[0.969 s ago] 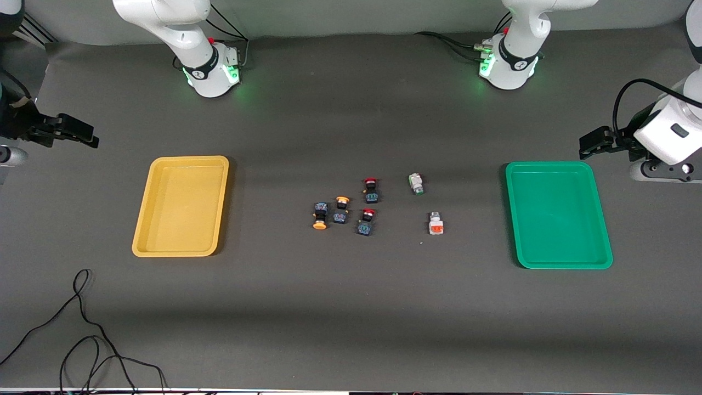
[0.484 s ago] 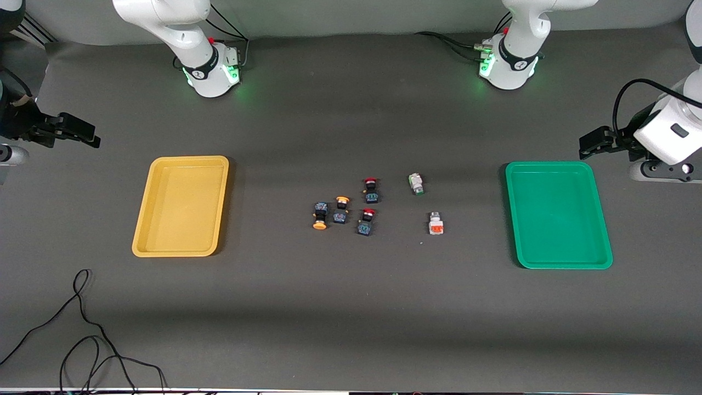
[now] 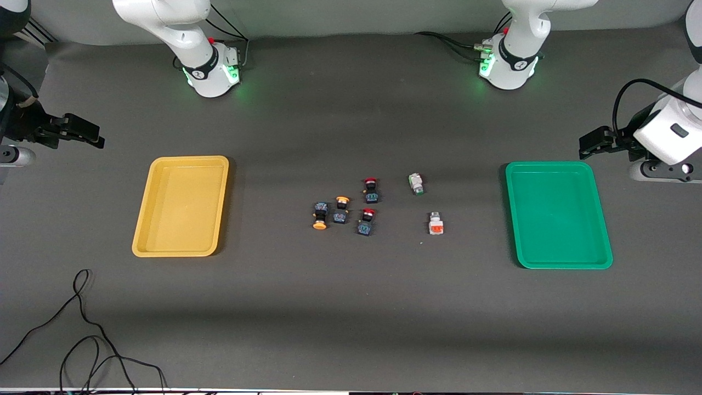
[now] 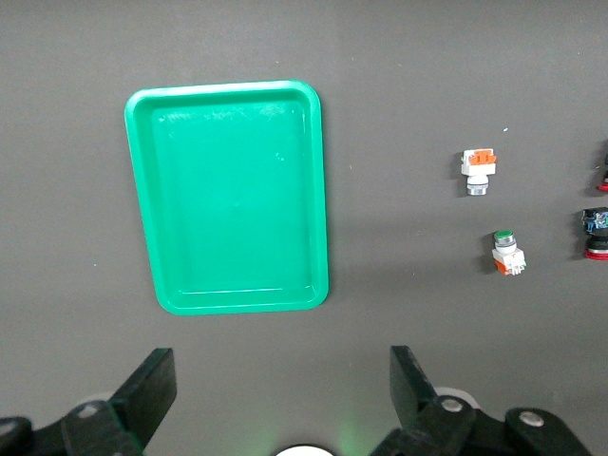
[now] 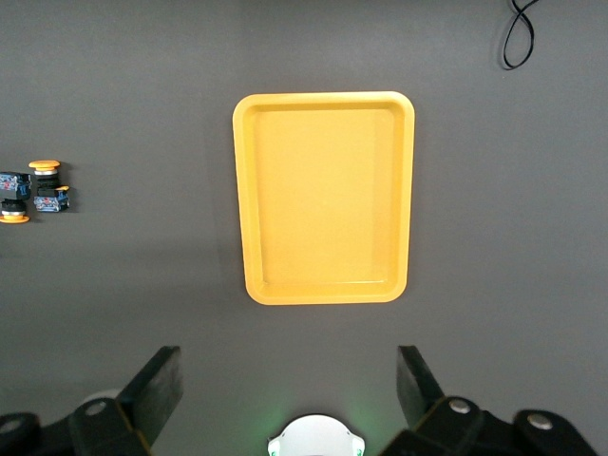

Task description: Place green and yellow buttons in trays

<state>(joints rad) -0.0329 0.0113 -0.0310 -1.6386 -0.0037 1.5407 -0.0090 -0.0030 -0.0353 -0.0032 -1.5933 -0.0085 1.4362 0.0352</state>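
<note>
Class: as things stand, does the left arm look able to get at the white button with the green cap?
Probably yes. The left gripper hangs open near the green tray; the green-capped white button lies apart from its neighbours on bare table, with nothing over it.

Bare table rings the clustered black buttons [image 3: 345, 209] — red-capped ones [image 3: 368, 206] crowd the yellow-capped pair

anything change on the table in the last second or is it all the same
Only the right gripper moved: it shifted slightly toward the table's middle, near the yellow tray, fingers open and holding nothing. The left gripper waits open by the green tray. All six buttons lie where they were between the trays, and both trays hold nothing.
</note>
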